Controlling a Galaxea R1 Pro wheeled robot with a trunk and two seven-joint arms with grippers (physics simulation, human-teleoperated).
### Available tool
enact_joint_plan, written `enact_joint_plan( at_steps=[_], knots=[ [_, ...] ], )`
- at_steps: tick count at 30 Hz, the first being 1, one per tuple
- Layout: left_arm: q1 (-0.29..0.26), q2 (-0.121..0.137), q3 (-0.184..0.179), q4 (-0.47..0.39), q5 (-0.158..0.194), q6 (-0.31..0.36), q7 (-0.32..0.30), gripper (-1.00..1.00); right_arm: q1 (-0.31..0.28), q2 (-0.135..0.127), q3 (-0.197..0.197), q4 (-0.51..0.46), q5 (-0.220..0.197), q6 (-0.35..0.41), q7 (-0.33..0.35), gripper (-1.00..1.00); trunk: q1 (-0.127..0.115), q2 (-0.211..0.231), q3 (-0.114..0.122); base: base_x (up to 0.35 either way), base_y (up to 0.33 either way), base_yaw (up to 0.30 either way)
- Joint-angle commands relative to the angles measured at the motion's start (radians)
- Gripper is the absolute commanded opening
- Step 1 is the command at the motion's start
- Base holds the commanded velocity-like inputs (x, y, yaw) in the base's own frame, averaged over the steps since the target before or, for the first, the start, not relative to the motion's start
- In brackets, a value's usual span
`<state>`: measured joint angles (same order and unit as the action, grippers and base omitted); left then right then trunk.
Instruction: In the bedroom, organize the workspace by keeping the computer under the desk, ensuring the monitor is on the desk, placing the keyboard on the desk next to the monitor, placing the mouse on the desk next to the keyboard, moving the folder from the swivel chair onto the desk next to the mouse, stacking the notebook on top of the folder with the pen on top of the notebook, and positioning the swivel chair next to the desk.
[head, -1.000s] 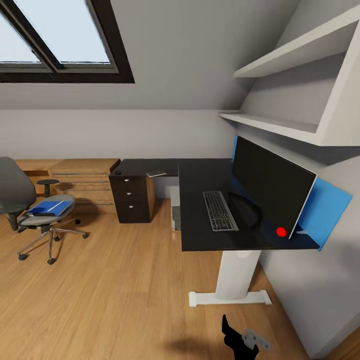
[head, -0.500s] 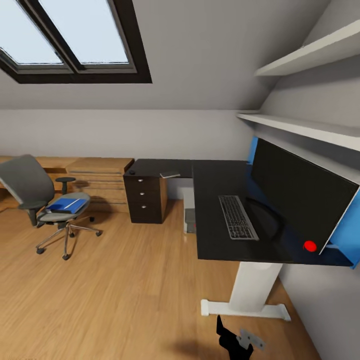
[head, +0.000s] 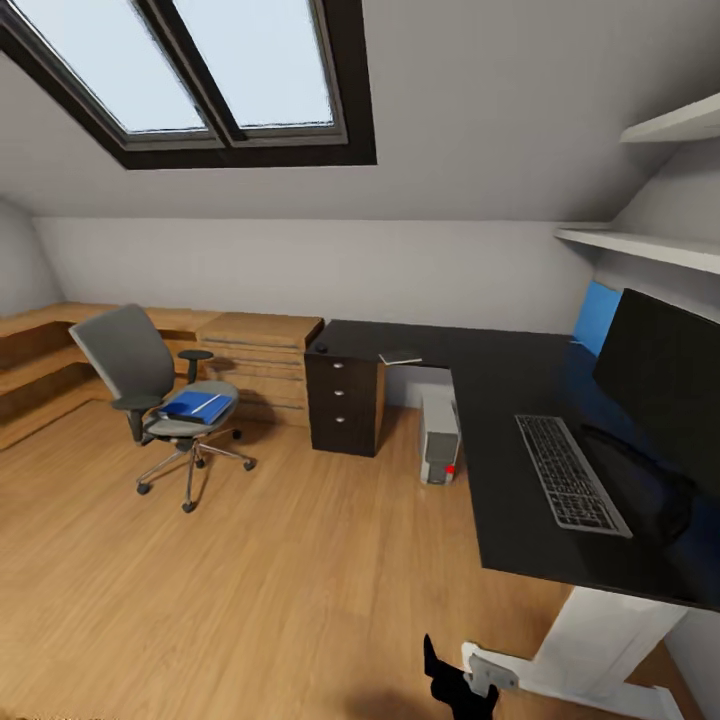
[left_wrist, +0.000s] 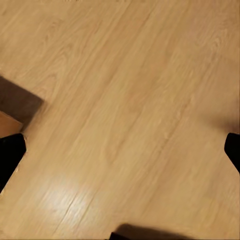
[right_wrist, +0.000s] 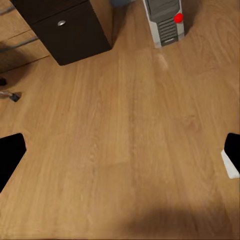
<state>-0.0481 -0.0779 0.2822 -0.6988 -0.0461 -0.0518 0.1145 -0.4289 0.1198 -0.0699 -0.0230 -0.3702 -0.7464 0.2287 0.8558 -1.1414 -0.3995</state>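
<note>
Head camera panned left: swivel chair (head: 165, 400) nearer centre, computer (head: 440, 452) revealed under desk (head: 520, 400), monitor (head: 665, 390) cropped.

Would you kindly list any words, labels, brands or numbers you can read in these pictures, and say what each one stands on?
No readable text anywhere.
keyboard: key legends too small and blurred to read.
computer: a plain red dot on its front, no lettering; the right wrist view shows the same.
folder: bare blue cover, no label visible.
monitor: screen black, nothing displayed.
</note>
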Motion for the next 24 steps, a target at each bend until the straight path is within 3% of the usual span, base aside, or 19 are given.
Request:
enact_joint_plan(
  at_steps=[1, 14, 24],
  knots=[
    [-0.001, -0.001, 0.003, 0.001, -0.005, -0.003, 0.001, 1.00, -0.001, 0.000, -0.007, 0.002, 0.001, -0.002, 0.007, 1.00, 0.001, -0.001, -0.001, 0.268, 0.232, 0.289],
    [-0.001, 0.001, 0.005, 0.001, -0.006, -0.002, 0.002, 1.00, -0.001, -0.003, 0.015, 0.002, 0.016, -0.028, -0.062, 1.00, 0.001, -0.001, -0.001, 0.205, 0.118, 0.289],
    [-0.001, 0.000, 0.003, 0.008, -0.008, -0.002, 0.000, 1.00, -0.001, -0.009, 0.214, 0.000, 0.016, -0.034, -0.227, 1.00, 0.001, -0.001, -0.001, 0.085, 0.006, 0.289]
  ],
)
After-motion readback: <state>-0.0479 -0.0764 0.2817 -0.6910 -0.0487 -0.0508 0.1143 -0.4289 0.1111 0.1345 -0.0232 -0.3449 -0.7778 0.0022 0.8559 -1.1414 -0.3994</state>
